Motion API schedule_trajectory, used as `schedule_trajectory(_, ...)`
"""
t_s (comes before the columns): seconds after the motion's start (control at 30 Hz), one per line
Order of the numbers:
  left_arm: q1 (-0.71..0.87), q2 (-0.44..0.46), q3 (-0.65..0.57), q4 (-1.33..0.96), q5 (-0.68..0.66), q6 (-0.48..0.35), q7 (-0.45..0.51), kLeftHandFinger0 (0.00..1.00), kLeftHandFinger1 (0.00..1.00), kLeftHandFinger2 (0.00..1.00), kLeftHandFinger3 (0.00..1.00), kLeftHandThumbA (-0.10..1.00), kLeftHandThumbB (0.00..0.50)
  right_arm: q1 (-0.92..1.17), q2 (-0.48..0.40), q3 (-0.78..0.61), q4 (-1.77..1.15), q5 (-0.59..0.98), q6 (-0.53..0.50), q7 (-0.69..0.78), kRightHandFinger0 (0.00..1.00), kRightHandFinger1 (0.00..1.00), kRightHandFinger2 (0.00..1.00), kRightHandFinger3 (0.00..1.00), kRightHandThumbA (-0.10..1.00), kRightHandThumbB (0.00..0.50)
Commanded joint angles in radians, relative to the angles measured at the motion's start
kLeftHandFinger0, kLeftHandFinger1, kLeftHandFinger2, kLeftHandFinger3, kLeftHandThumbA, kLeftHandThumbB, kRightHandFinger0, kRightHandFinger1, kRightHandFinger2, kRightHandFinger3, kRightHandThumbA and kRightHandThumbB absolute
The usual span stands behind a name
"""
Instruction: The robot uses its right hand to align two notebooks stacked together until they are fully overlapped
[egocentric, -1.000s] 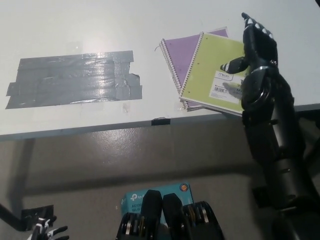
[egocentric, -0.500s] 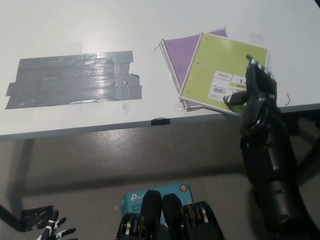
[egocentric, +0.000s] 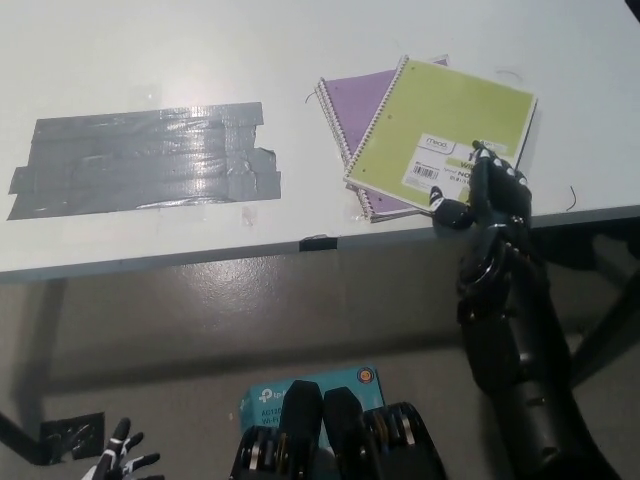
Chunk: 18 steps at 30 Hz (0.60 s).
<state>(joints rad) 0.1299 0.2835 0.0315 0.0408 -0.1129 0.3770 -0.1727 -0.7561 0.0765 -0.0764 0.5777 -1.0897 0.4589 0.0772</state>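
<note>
At two o'clock on the white table (egocentric: 300, 60), I see the green notebook (egocentric: 450, 125) lying on the purple notebook (egocentric: 352, 100), twisted off it so purple shows along the nine o'clock side and near edge. My right hand (egocentric: 490, 190) holds its fingers, loosely spread and gripping nothing, over the green cover's five o'clock corner. I judge alignment as barely begun; squaring remains. My left hand (egocentric: 120, 462) idles open at seven o'clock.
</note>
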Motion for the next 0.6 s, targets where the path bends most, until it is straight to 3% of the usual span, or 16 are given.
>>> schedule_trajectory(0.0,-0.01,0.023,-0.003,-0.01,0.014,-0.024,-0.015,0.68,0.78,0.85,1.0,1.0,0.5,-0.005,-0.021,0.071,-0.019,-0.059,0.011,0.013,1.0,1.0,1.0,1.0,1.0,0.266)
schedule_trajectory(0.1,-0.016,0.028,-0.01,0.0,0.028,-0.042,-0.021,0.67,0.76,0.86,1.0,1.0,0.5,-0.006,-0.103,0.189,0.005,-0.135,0.011,0.043,1.0,1.0,1.0,1.0,1.0,0.317)
schedule_trajectory(0.33,-0.017,0.03,-0.022,-0.023,0.04,-0.027,-0.025,0.67,0.76,0.88,1.0,1.0,0.5,0.01,-0.263,0.395,-0.002,-0.152,0.01,0.101,1.0,1.0,1.0,1.0,1.0,0.359)
schedule_trajectory(0.57,-0.022,0.028,-0.028,-0.011,0.047,-0.036,-0.029,0.65,0.74,0.85,1.0,1.0,0.5,0.04,-0.306,0.486,0.01,-0.115,0.011,0.085,1.0,1.0,1.0,1.0,1.0,0.366)
